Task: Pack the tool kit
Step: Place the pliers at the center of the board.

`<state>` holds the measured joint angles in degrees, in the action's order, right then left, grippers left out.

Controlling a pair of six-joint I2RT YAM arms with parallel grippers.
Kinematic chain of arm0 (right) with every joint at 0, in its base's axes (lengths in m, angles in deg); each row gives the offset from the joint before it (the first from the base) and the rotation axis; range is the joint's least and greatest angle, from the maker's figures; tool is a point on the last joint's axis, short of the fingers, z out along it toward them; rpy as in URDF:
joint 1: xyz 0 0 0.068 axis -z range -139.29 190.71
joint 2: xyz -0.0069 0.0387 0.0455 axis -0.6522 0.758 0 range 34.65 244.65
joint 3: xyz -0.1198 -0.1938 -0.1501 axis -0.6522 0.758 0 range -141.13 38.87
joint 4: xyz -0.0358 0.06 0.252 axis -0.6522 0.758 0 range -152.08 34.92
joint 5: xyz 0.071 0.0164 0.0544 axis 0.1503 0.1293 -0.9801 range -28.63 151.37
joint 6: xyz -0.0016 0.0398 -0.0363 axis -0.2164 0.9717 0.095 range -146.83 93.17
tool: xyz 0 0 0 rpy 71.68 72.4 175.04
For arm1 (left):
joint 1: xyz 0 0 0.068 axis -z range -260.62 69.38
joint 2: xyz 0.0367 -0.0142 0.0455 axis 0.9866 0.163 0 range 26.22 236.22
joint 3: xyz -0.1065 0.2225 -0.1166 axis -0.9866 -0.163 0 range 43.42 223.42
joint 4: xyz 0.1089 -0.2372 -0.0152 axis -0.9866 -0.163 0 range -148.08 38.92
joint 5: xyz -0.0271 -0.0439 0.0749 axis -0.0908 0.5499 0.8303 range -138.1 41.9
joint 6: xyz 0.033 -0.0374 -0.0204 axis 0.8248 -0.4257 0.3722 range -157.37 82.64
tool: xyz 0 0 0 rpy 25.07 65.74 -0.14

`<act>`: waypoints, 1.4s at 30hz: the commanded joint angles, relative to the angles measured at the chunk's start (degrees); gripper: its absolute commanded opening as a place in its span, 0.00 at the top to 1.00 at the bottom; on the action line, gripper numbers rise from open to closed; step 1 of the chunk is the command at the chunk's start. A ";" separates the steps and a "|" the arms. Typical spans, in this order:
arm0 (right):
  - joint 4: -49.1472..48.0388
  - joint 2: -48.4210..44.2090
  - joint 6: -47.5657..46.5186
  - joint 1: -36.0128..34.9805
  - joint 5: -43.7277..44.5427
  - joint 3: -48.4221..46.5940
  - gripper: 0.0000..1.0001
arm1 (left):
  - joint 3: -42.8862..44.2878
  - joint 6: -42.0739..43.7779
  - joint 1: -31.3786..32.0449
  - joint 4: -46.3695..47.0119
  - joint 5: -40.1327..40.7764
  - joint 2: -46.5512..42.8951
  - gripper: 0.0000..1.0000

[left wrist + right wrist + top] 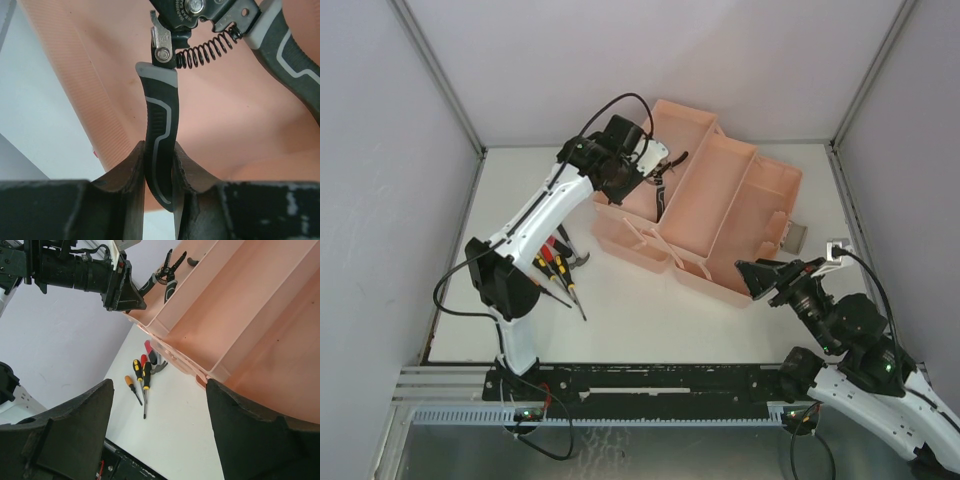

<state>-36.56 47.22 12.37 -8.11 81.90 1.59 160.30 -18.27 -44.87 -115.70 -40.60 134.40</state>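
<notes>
the right claw [752, 276] sits nearest, high at the near right corner of the toolbox [720, 215]. its two dark fingers [85, 415] are spread wide with nothing between them. whether a fingertip touches the box wall cannot be told. just ahead of this claw and to its right rise the peach walls of the box, which stands unfolded, its stepped trays fanned apart. ahead of the claw and off to its left, on the bare white table [650, 320], lies a cluster of screwdrivers [560, 275] with yellow-and-black, red and orange handles. their shafts point roughly toward the near edge, well apart from its fingertips. they lie outside the box, beside the left arm's lower link.

farther off, across the box from the right claw, the left claw [638, 180] hangs over the far left part of the box. it is closed tight on the pliers [161, 115]. one black-and-grey handle is pinched between the two pads [130, 170] and runs straight out ahead of the fingertips to the pivot. a coil spring [210, 47] bridges from there to the second handle, which splays away to the claw's right with nothing holding it. beneath and beyond the gripped handle is the peach surface of the box. whether the pliers' head touches it cannot be told.
</notes>
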 commanded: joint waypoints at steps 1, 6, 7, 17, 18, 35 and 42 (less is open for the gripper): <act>0.27 -0.86 0.78 0.31 1.06 -1.54 0.25 | 6.46 0.55 -0.06 -2.98 -3.34 -0.82 0.72; 0.69 -1.38 1.01 0.35 1.00 -1.49 0.25 | 7.05 0.08 -0.06 -3.73 -1.87 -1.31 0.72; 0.96 -1.49 1.19 0.31 1.12 -1.51 0.25 | 7.05 0.04 -0.09 -3.73 -2.05 -1.64 0.71; 2.05 -2.80 2.06 0.39 1.52 -1.54 0.25 | 6.66 -0.47 -0.11 -3.52 -3.91 -2.48 0.62; 2.03 -2.90 1.98 0.43 1.46 -1.56 0.25 | 6.61 -0.61 -0.08 -3.28 -4.21 -2.72 0.62; 4.85 -6.20 2.99 0.39 3.64 -1.50 0.24 | 7.72 -1.81 -1.61 -4.05 -8.14 0.47 0.57; 6.11 -8.54 3.34 0.32 5.85 -1.49 0.23 | 9.06 -2.62 -2.03 -4.38 -8.23 3.02 0.71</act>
<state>-30.75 39.95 14.95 -8.06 85.75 1.59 165.15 -19.72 -46.45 -119.40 -47.00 136.78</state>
